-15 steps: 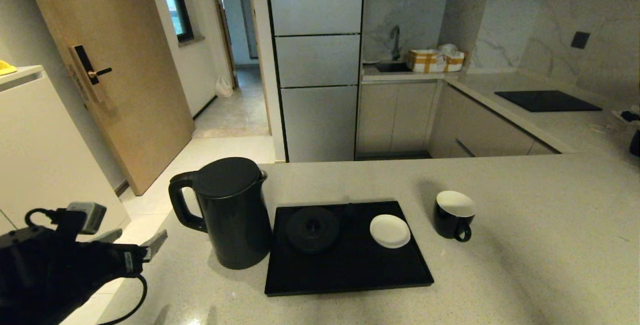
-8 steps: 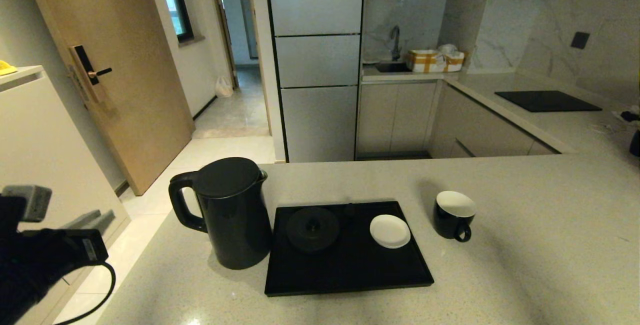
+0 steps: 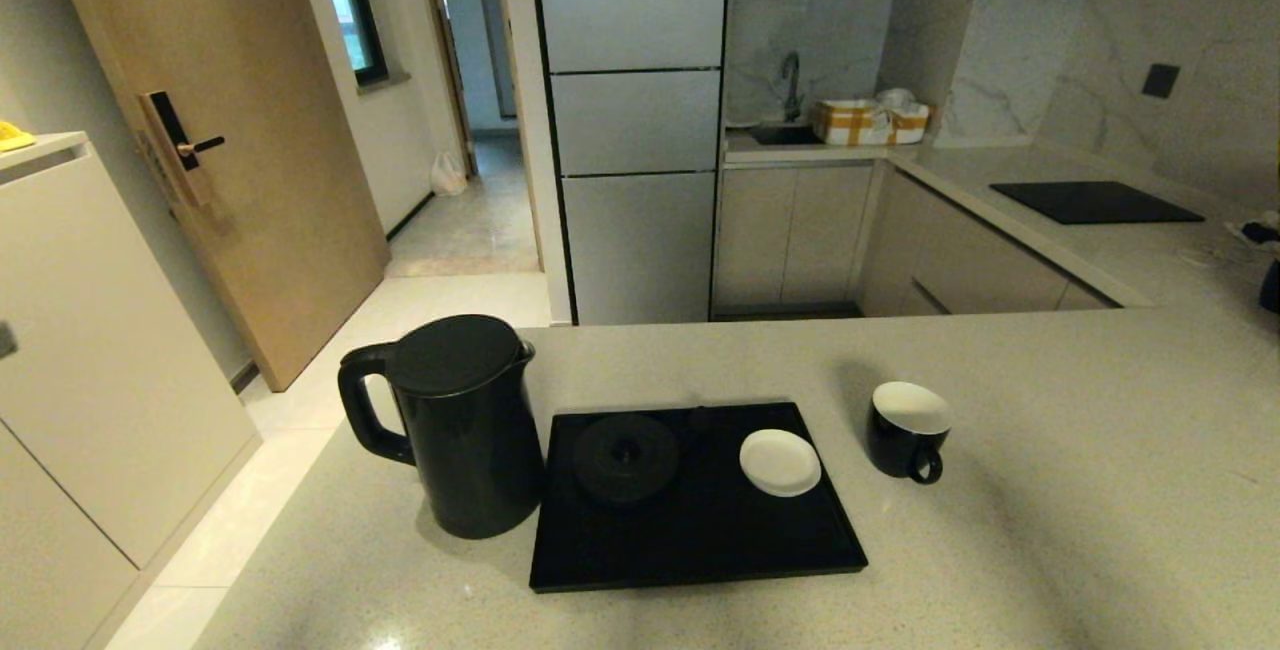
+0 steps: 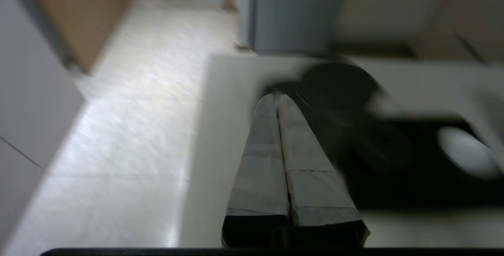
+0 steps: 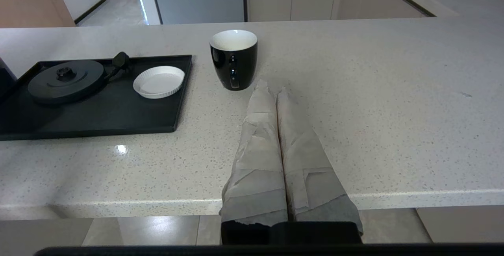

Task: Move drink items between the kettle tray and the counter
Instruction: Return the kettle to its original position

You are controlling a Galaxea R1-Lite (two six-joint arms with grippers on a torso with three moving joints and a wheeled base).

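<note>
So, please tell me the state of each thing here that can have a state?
Tall glossy black kettle: upright, lid shut, on the beige stone counter, beside the tray.
Small black cup: upright, on the counter.
Flat black tray: holds round black kettle base and white saucer.
Left gripper: shut, empty.
Right gripper: shut, empty.

The left wrist view is smeared, so the kettle (image 4: 338, 90) and tray (image 4: 413, 185) beside it show only as dark blurs (the saucer (image 4: 466, 151) a pale smudge).
</note>
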